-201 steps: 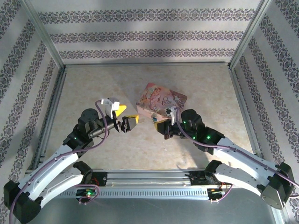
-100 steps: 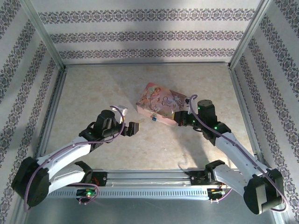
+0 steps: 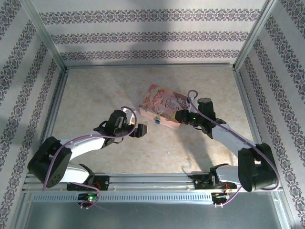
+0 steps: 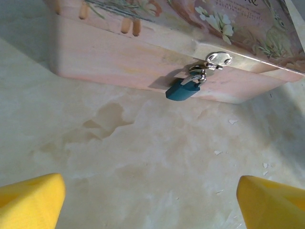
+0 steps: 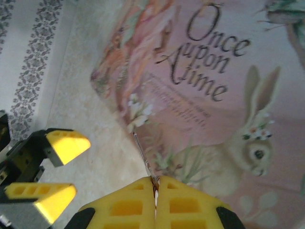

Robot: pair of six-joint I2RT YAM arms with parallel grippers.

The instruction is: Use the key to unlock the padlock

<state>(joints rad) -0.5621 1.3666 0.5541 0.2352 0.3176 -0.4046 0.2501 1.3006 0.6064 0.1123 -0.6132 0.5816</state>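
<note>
Low, left gripper (image 4: pixel 151 198) faces padlock (image 4: pixel 183 90); right gripper (image 5: pixel 155 181) pinches key (image 5: pixel 142 152).

Bright, even light (soft shadows, blurred wrist foregrounds).

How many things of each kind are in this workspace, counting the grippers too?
pink tin: 1
padlock: 1
key: 1
grippers: 2 (left gripper, right gripper)
total: 5
</note>
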